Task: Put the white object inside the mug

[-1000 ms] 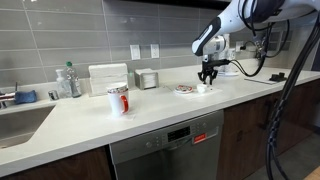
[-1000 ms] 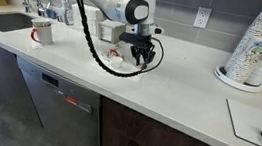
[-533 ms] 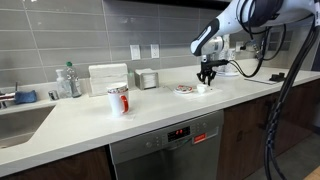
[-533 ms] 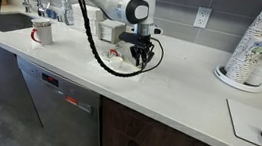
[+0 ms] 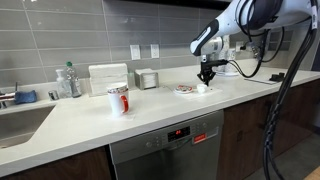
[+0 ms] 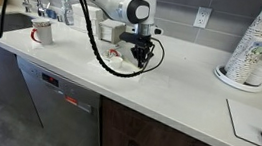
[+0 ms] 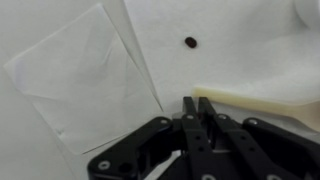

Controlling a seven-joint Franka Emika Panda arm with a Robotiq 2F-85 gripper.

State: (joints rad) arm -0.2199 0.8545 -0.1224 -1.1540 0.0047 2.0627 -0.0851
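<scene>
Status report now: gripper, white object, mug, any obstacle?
Gripper shut, low over counter. White object below it; grasp unclear. Mug upright, far along counter. Nothing seen in the way.

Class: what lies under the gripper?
The wrist view shows white paper sheets and a dark speck below the shut gripper. Anything directly beneath it is covered.

In an exterior view, the mug [image 5: 118, 99] stands on the counter [image 5: 150, 115] left of centre; box [image 5: 108, 77] behind it, canister [image 5: 148, 79] right of the box, sink [image 5: 20, 122] at far left, dishwasher [image 5: 180, 145] beneath.
</scene>
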